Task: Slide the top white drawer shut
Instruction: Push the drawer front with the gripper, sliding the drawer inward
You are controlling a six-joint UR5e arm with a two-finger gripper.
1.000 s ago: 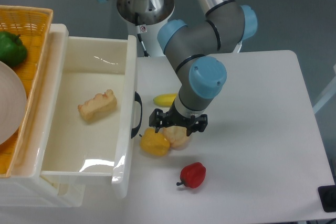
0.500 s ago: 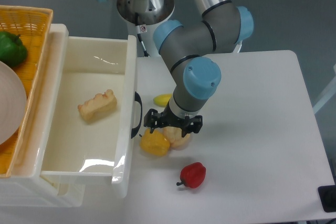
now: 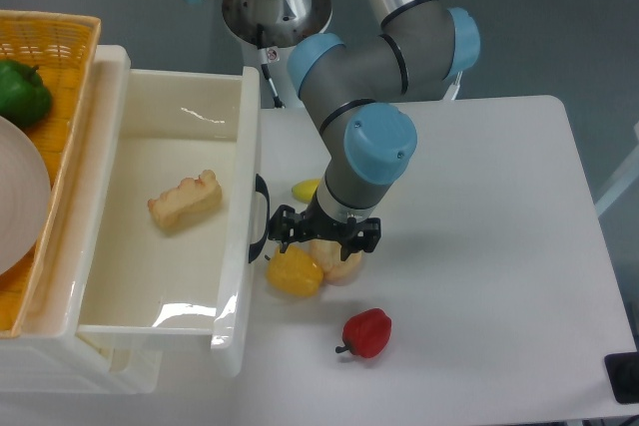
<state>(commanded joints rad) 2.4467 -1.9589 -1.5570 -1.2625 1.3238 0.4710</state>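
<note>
white drawer (image 3: 160,236) left of hand (image 3: 321,234)

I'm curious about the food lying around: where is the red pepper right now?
The red pepper lies on the white table near its front edge, just right of the open drawer and below the yellow pepper and the gripper.

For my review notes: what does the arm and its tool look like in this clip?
The arm is built of grey cylindrical links with light-blue round joint caps. Its upper link is shiny silver metal. The round base is silver-grey, with a small red-and-white label and a thin black cable beside it. The tool is black, compact, and sits below a pale wrist collar.
</note>
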